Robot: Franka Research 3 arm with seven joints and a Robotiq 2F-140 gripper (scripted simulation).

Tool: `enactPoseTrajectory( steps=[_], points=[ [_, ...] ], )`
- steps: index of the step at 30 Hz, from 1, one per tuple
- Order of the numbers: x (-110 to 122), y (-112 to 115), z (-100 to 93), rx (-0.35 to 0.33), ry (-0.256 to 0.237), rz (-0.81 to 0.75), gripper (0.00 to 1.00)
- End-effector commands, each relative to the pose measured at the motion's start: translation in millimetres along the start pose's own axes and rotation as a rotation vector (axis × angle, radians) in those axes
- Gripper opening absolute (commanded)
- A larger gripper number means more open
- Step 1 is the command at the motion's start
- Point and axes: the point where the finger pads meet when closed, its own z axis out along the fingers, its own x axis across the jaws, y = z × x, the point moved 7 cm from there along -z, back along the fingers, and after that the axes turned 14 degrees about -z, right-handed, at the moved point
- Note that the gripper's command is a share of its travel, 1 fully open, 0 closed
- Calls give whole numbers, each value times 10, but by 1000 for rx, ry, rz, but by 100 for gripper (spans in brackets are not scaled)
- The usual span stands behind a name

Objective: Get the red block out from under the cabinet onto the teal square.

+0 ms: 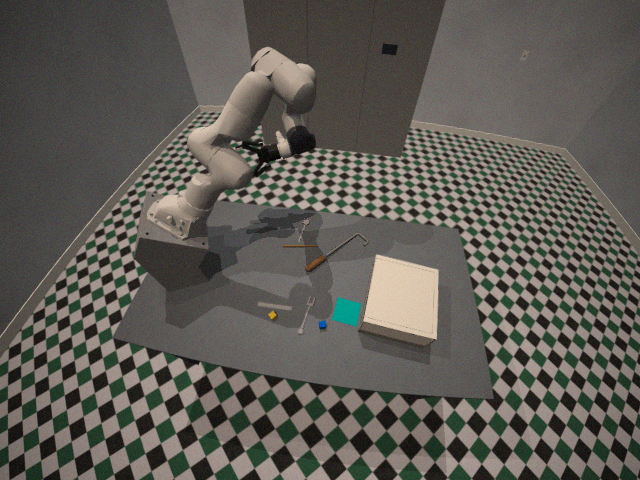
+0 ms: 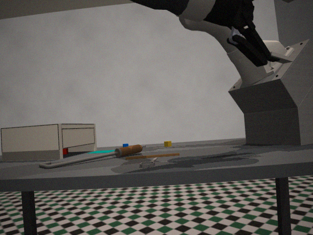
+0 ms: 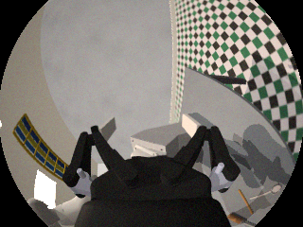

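Observation:
The red block [image 2: 65, 151] shows only in the exterior view, partly hidden behind the cabinet's near corner, on the table under the cabinet. The cream cabinet [image 1: 403, 294] [image 2: 30, 139] stands on the table, with a low opening on the side facing the teal square. The teal square [image 1: 346, 311] [image 2: 100, 152] lies flat just beside that side, with nothing on it. A hooked metal rod with a brown handle [image 1: 315, 263] [image 2: 128, 150] [image 3: 239, 218] lies on the table. My gripper [image 1: 248, 157] [image 2: 277, 59] [image 3: 149, 121] is open and empty, high above the table near the arm's base, far from the block.
A blue block [image 1: 322, 324] [image 2: 125, 145] lies near the teal square. A yellow block [image 1: 272, 315] [image 2: 167, 143], a pale strip [image 1: 274, 305] and a fork-like utensil [image 1: 306, 316] lie nearby. A thin orange stick [image 1: 300, 245] [image 2: 152, 156] and another utensil [image 1: 305, 222] lie beyond the handle.

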Motion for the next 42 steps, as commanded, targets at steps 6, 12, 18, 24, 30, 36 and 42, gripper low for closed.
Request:
enactPoseTrajectory(
  steps=[6, 12, 18, 24, 30, 36, 42],
  points=[
    [0, 0, 0, 0, 0, 0, 100],
    [0, 0, 0, 0, 0, 0, 100],
    [3, 4, -4, 0, 1, 0, 0],
    [326, 749, -471, 82, 293, 60, 0],
    [452, 1539, -859, 117, 508, 106, 0],
    [638, 2201, -1200, 126, 624, 131, 0],
    [626, 3096, -1477, 125, 858, 176, 0]
  ],
)
